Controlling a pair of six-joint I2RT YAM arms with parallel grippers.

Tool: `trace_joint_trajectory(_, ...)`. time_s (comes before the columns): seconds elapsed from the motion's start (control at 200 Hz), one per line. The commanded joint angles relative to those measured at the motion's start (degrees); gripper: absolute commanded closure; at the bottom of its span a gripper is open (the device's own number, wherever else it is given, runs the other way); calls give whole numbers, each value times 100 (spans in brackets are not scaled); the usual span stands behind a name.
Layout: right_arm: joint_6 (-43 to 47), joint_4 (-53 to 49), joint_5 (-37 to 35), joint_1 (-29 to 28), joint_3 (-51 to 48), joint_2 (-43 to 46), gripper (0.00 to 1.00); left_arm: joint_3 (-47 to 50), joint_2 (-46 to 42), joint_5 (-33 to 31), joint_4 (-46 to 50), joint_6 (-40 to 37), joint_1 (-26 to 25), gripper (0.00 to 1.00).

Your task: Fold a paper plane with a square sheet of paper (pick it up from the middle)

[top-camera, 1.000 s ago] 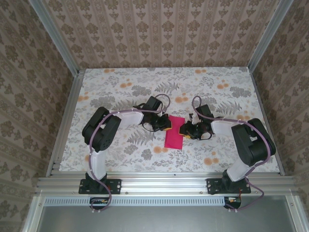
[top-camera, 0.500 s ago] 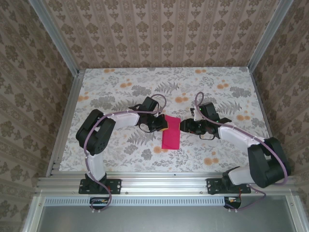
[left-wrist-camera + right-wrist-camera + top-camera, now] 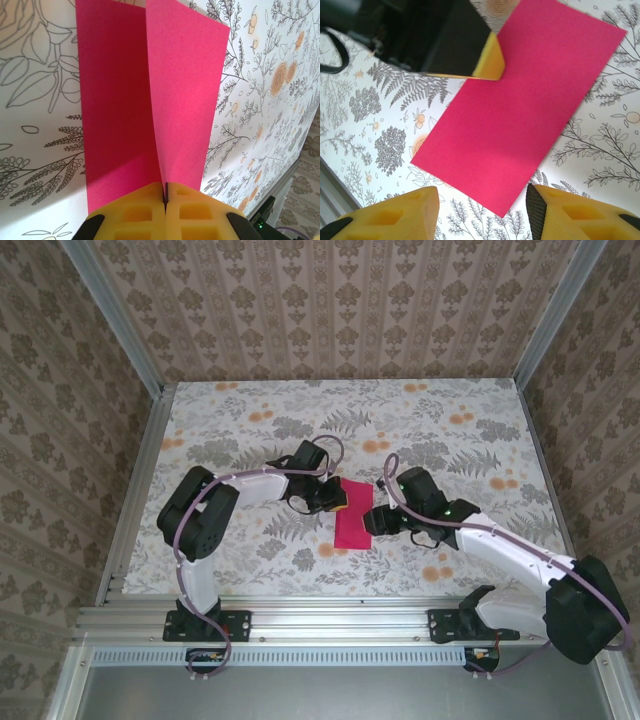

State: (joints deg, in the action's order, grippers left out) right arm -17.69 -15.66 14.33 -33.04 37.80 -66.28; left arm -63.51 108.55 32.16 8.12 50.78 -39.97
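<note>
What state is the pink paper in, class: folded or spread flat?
Folded: the paper shows as a narrow rectangle, and the left gripper pinches two layers together.

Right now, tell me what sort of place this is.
Probably a robot test cell: brown patterned wallpaper panels in a bare aluminium frame box in a flower-print table, where a black-and-white left robot arm and a matching right robot arm work on a folded magenta-pink paper sheet.

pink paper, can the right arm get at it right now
Probably yes: the right gripper is open right at a corner of the pink paper, and the left gripper pinches the far side, out of its way.
</note>
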Motion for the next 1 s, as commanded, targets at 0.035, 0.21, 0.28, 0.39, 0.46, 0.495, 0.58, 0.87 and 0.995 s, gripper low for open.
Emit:
trace_joint_trajectory(0.035,407,51,-553,-431,-174,203,46,-65,-93,61,164,-95,35,100)
trace_joint_trajectory(0.21,818,497,-1125,-1219,-244,54,42,-57,-71,49,155,-60,24,100)
trace_joint_trajectory(0.28,784,700,-1249,-1476,-234,-124,41,-74,-75,44,164,-52,15,100)
trace_joint_trajectory(0.39,723,860,-1589,-1898,-81,-541,39,-76,-62,44,171,-41,19,100)
trace_joint_trajectory(0.46,716,874,-1807,-2131,63,-831,38,-85,-62,44,180,-49,15,100)
trace_joint_trajectory(0.495,685,878,-1949,-2220,131,-976,37,-90,-62,42,195,-51,6,100)
trace_joint_trajectory(0.58,641,859,-2343,-2385,273,-1248,31,-92,-54,44,207,-60,6,100)
trace_joint_trajectory(0.87,588,569,-2967,-2498,646,-1775,41,-106,-53,44,234,-86,-10,100)
trace_joint_trajectory(0.995,517,397,-3062,-2497,754,-1816,50,-116,-53,36,243,-86,-3,100)
